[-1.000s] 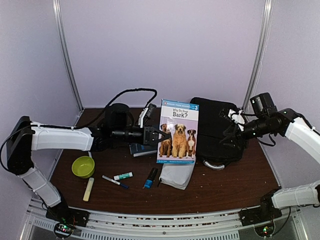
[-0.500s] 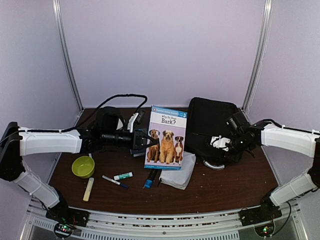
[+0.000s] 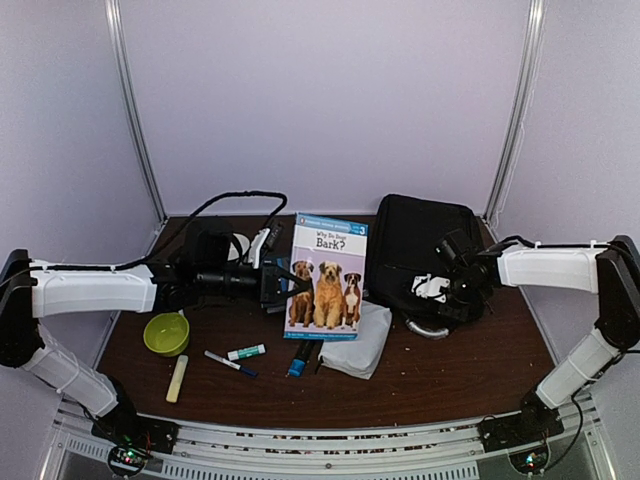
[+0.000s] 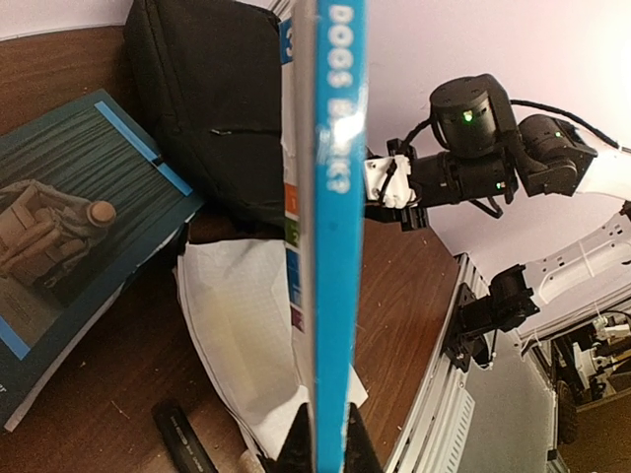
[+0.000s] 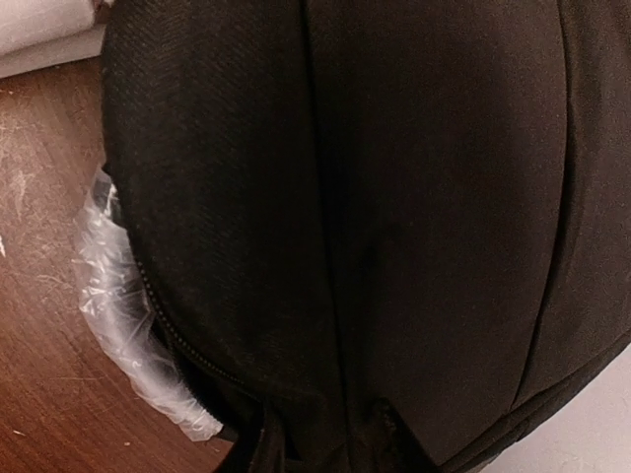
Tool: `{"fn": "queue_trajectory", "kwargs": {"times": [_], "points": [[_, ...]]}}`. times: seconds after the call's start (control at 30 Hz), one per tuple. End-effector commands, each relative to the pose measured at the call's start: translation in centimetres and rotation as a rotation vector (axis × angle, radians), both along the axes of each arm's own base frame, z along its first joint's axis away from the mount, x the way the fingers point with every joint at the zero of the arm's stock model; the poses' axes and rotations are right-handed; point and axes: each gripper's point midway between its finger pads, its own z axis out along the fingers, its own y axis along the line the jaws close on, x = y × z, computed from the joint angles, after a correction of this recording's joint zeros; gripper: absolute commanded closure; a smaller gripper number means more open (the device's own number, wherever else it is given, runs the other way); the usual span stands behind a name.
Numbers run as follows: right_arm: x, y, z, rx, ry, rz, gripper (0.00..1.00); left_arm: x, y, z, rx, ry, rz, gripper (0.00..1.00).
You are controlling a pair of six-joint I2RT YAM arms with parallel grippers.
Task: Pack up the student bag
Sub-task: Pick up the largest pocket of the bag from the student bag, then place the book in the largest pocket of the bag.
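The student bag (image 3: 415, 245) lies black and flat at the back right, its grey curved handle (image 3: 428, 328) at the near edge. My left gripper (image 3: 288, 283) is shut on a dog picture book (image 3: 325, 278) and holds it upright left of the bag. In the left wrist view the book's blue spine (image 4: 338, 236) runs up from the shut gripper (image 4: 321, 448), with the bag (image 4: 212, 99) behind. My right gripper (image 3: 440, 290) presses on the bag's near edge. In the right wrist view black fabric (image 5: 394, 197) fills the frame, and a fold sits between the dark fingers (image 5: 264, 443).
A white pouch (image 3: 355, 340) lies under the held book. A second teal book (image 4: 69, 227) lies flat to its left. A green bowl (image 3: 166, 333), a yellow stick (image 3: 177, 378), two markers (image 3: 232, 362) and a blue item (image 3: 298, 357) sit at the front left.
My left gripper has carried the dog book left and lower, away from the bag. My right gripper has swung down from the back right onto the bag's near edge.
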Motion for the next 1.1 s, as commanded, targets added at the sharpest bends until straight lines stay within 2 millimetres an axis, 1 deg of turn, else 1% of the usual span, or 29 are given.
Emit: {"fn": "queue_trajectory", "kwargs": {"times": [0.0,0.03,0.07,0.1,0.13,0.2,0.27,0.3,0.37,0.4,0.43,0.5,0.6,0.67,0.77,0.87,0.9,1.0,1.07], "points": [[2.4,0.6,2.4,0.026,-0.110,-0.036,0.73,0.4,0.0,2.7,-0.078,-0.094,-0.001,1.00],[2.5,0.6,2.5,0.027,-0.115,-0.039,0.74,0.3,0.0,2.6,-0.077,-0.093,-0.003,1.00],[2.6,0.7,2.7,0.030,-0.119,-0.040,0.80,0.3,-0.1,2.5,-0.078,-0.093,-0.004,1.00],[2.7,0.8,2.7,0.033,-0.117,-0.040,0.88,0.3,-0.1,2.5,-0.080,-0.095,-0.006,1.00],[2.7,0.9,2.8,0.035,-0.113,-0.039,0.93,0.3,-0.1,2.5,-0.079,-0.096,-0.007,1.00],[2.8,1.1,2.9,0.044,-0.112,-0.042,0.99,0.3,-0.2,2.4,-0.077,-0.097,-0.013,1.00],[2.7,1.2,3.5,0.051,-0.107,-0.037,1.00,0.3,-0.5,2.0,-0.073,-0.087,-0.026,1.00],[2.7,1.3,4.1,0.060,-0.114,-0.035,1.00,0.3,-0.6,1.8,-0.070,-0.077,-0.027,1.00],[2.8,1.6,6.5,0.099,-0.150,-0.033,1.00,0.3,-0.9,1.5,-0.072,-0.060,-0.041,1.00],[2.9,1.7,8.1,0.124,-0.176,-0.034,1.00,0.1,-1.1,1.5,-0.075,-0.055,-0.058,1.00],[2.9,1.8,10.3,0.157,-0.215,-0.034,1.00,-0.1,-1.3,1.5,-0.079,-0.048,-0.078,1.00],[2.9,2.1,13.6,0.205,-0.270,-0.034,1.00,-0.6,-1.8,1.4,-0.084,-0.038,-0.121,1.00],[2.8,2.2,17.8,0.257,-0.333,-0.036,1.00,-1.2,-2.6,1.2,-0.089,-0.017,-0.188,1.00],[2.7,2.3,19.8,0.288,-0.359,-0.037,1.00,-1.5,-3.4,0.7,-0.092,0.014,-0.240,1.00],[2.3,2.5,21.9,0.332,-0.384,-0.037,1.00,-2.1,-5.0,0.6,-0.127,0.077,-0.319,1.00],[1.9,2.7,22.9,0.370,-0.387,-0.041,1.00,-2.5,-7.1,0.3,-0.162,0.143,-0.386,1.00],[1.8,2.8,22.9,0.380,-0.380,-0.041,1.00,-2.7,-7.8,0.6,-0.178,0.155,-0.408,1.00],[1.2,3.2,22.5,0.405,-0.351,-0.037,1.00,-3.1,-9.7,1.6,-0.225,0.197,-0.472,1.00],[0.9,3.3,21.9,0.412,-0.335,-0.036,1.00,-3.0,-10.8,1.6,-0.229,0.230,-0.482,1.00]]}}
